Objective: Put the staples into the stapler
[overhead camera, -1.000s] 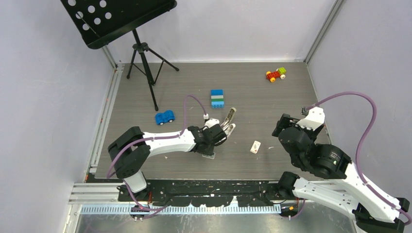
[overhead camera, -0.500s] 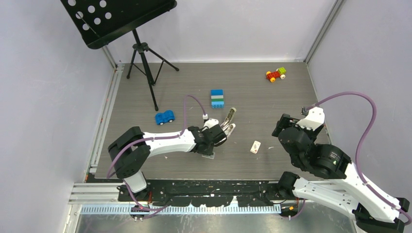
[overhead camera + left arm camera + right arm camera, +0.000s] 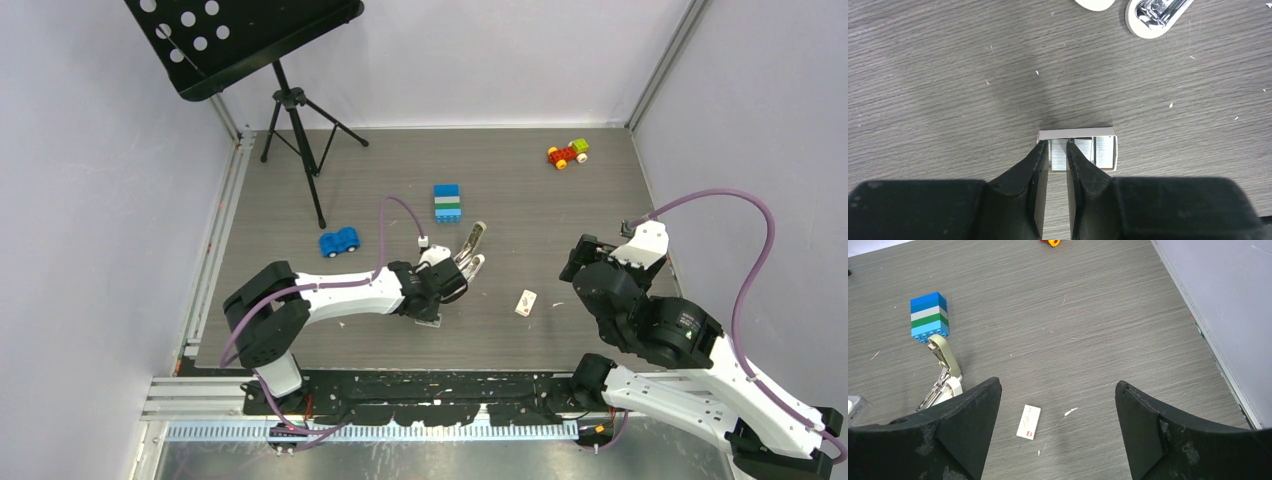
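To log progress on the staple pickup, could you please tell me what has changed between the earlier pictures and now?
Nothing has visibly changed. The left gripper stays down at the box, jaws narrow around a strip of staples; the right gripper stays open and idle, and the stapler lies where it was.

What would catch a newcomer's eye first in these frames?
Near the middle of the table, the left gripper is pinched narrowly on a strip of the staples inside their small open box. Just beyond it the stapler lies swung open, beside a blue, white and green block stack. The right gripper hangs wide open and empty over the right side.
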Action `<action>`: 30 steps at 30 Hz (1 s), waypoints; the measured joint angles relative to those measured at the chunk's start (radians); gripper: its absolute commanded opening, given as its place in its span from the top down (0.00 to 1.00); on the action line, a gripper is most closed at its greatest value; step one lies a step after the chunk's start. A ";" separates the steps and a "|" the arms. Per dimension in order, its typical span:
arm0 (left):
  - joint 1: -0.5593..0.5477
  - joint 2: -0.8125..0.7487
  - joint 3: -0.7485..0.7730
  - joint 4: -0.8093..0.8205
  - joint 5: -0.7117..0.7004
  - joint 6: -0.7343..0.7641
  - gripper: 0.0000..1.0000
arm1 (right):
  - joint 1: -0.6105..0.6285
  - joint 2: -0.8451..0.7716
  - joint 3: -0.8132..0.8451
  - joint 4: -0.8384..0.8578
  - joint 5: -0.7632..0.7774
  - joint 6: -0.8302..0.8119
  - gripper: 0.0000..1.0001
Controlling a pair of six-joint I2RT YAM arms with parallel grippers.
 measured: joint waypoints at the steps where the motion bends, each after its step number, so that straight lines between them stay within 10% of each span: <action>1: 0.000 0.000 0.000 0.000 0.003 0.000 0.78 | 0.000 0.000 0.000 0.000 0.000 0.000 0.12; 30: -0.013 0.006 0.002 -0.013 -0.008 -0.024 0.94 | 0.000 0.000 -0.001 0.000 0.000 0.002 0.12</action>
